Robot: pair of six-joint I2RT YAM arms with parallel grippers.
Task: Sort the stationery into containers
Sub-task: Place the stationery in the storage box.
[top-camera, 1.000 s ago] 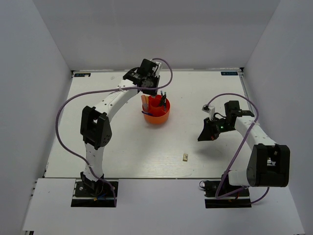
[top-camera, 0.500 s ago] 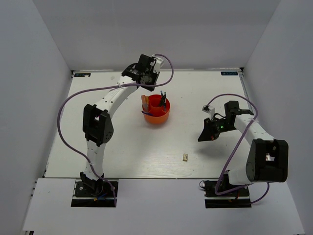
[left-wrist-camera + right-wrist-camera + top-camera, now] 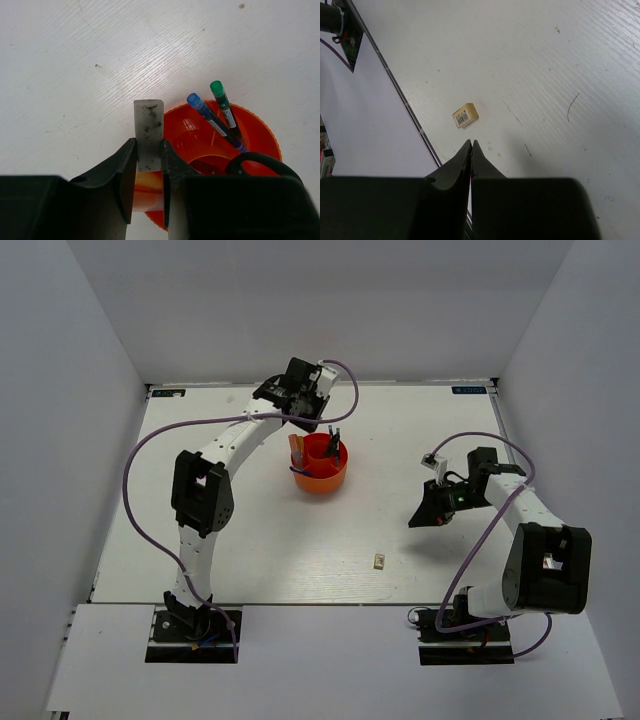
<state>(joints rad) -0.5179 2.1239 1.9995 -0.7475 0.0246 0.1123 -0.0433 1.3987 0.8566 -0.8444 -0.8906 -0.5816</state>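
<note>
Two pens [image 3: 214,124] and scissors [image 3: 260,161] stood in the tub [image 3: 256,125]; left jaws gripped the eraser [image 3: 148,132] above it; right jaws closed, empty, near the cube [image 3: 465,115].

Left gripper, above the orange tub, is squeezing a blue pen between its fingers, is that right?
Not quite. The left gripper is above the orange tub, but it squeezes a whitish eraser block, not a blue pen, as the left wrist view shows. The blue pen stands in the tub.

Bright even light, soft shadows, sharp
</note>
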